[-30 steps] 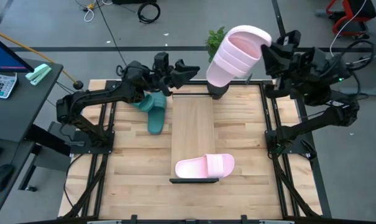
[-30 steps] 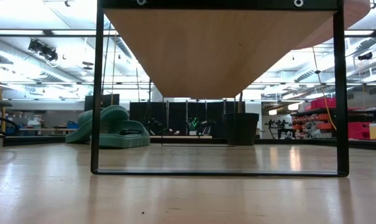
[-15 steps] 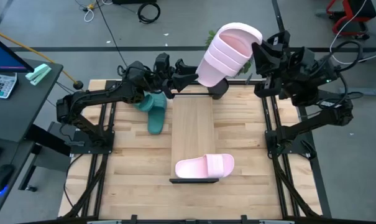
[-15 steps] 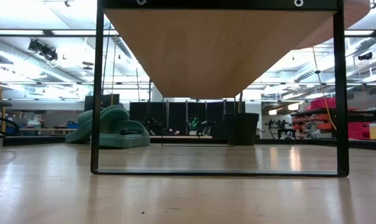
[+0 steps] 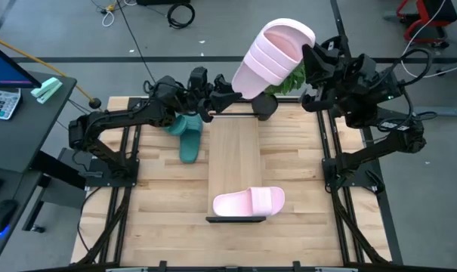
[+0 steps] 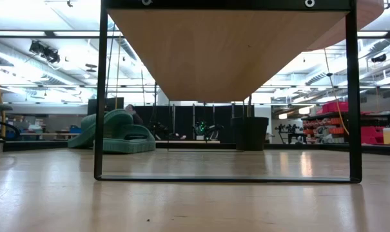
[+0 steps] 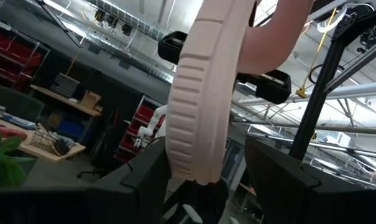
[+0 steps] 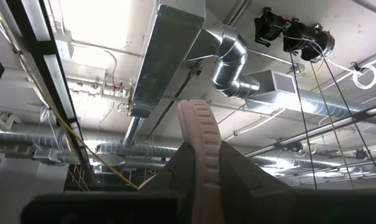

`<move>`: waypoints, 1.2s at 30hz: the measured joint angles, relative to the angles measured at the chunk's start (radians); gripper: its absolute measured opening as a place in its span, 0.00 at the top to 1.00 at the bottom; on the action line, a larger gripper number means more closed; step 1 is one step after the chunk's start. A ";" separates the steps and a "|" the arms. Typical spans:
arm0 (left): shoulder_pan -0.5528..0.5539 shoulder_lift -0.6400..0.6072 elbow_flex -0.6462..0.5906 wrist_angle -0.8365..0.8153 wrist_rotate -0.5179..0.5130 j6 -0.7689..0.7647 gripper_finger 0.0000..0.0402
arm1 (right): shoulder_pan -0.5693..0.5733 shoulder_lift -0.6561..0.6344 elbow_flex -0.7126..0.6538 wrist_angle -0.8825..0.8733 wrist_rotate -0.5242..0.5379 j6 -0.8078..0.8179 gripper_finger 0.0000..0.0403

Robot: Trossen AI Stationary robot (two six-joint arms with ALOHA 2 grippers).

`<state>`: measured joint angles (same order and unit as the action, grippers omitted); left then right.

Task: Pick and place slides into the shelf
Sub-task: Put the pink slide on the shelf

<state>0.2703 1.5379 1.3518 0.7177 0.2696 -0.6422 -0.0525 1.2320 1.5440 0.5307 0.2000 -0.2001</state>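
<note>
My right gripper [image 5: 310, 62] is shut on a light pink slide [image 5: 277, 49], held high over the table's far edge and tilted. My left gripper [image 5: 230, 85] is open at that slide's lower end [image 7: 191, 168], a finger standing on either side of it; I see no touch. The second pink slide [image 5: 249, 202] lies flat on the near end of the shelf [image 5: 234, 155]. Two dark teal slides [image 5: 186, 132] lie stacked left of the shelf, under the left arm, and show in the low view [image 6: 114, 132]. No gripper appears in the low view. My right gripper pinches the pink slide's ribbed sole edge [image 8: 200, 140] between its two fingers, coming from the table's right side. The slide is lifted clear of everything and tilted, its other end lower and toward the left gripper.
A small plant [image 5: 285, 79] in a black pot [image 5: 264, 110] stands at the shelf's far end, right under the held slide. The shelf's middle and far part are bare. Black frame rails run along the table's left and right edges.
The right gripper has moved the pink slide slightly toward the table's left, tipping it, so that its lower end now sits between the left gripper's open fingers. The left arm has barely moved.
</note>
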 joint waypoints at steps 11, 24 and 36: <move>0.001 0.000 0.000 -0.014 -0.092 0.013 0.64 | 0.000 0.000 0.000 0.007 0.000 -0.004 0.88; 0.001 0.000 0.000 -0.013 -0.135 0.038 0.84 | 0.000 0.000 0.000 0.003 -0.028 0.001 0.88; 0.039 0.002 0.000 -0.017 -0.095 -0.006 0.85 | 0.001 -0.031 0.001 -0.160 0.070 0.025 0.40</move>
<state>0.3091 1.5394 1.3518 0.7010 0.1742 -0.6486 -0.0519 1.2011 1.5448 0.3711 0.2697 -0.1751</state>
